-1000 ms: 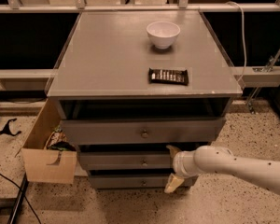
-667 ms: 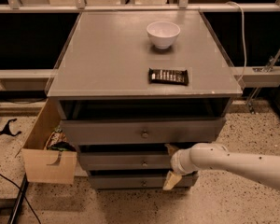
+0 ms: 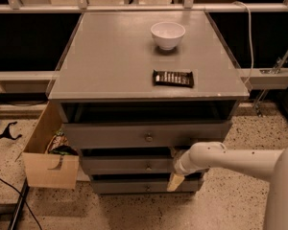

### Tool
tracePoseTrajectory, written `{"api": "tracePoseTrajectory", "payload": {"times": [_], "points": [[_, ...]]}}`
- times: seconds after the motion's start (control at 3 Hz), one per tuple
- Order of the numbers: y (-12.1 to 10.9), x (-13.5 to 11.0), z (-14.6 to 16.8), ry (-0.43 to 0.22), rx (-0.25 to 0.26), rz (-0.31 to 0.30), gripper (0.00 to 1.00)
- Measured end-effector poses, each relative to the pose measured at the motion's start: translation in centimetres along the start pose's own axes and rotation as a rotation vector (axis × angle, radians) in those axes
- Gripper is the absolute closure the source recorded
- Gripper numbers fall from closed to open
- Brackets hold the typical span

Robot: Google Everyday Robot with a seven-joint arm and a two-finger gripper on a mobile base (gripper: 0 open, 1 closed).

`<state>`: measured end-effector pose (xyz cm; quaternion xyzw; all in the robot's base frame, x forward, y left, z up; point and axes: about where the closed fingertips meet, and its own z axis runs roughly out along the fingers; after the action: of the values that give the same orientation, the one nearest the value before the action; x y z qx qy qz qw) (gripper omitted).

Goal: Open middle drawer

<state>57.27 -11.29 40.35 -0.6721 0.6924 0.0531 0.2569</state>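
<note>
The grey cabinet has three knobbed fronts stacked. The middle drawer (image 3: pixel 129 166) is the grey front with a small round knob (image 3: pixel 148 166), between the top drawer (image 3: pixel 115 135) and the bottom drawer (image 3: pixel 125 186). My gripper (image 3: pixel 174 166) reaches in from the right on a white arm (image 3: pixel 230 159) and sits at the right end of the middle drawer's front, to the right of its knob. One tan finger (image 3: pixel 175 181) points down over the bottom drawer, and the other shows just above the middle front. The jaws stand apart and hold nothing.
A white bowl (image 3: pixel 168 34) and a dark flat packet (image 3: pixel 173 78) lie on the cabinet top (image 3: pixel 105 56). A tan cardboard box (image 3: pixel 50 170) with a cut-out handle stands open at the cabinet's left. Cables lie on the speckled floor at the left.
The arm has slid a little to the left, bringing the gripper closer along the middle drawer's front. The drawers have not moved.
</note>
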Motion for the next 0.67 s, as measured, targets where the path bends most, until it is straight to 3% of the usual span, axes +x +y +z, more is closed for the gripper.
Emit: {"api": "tracePoseTrajectory", "payload": {"times": [0.67], "points": [[-0.17, 0.62, 0.86, 0.058, -0.061, 0.021, 0.0]]}}
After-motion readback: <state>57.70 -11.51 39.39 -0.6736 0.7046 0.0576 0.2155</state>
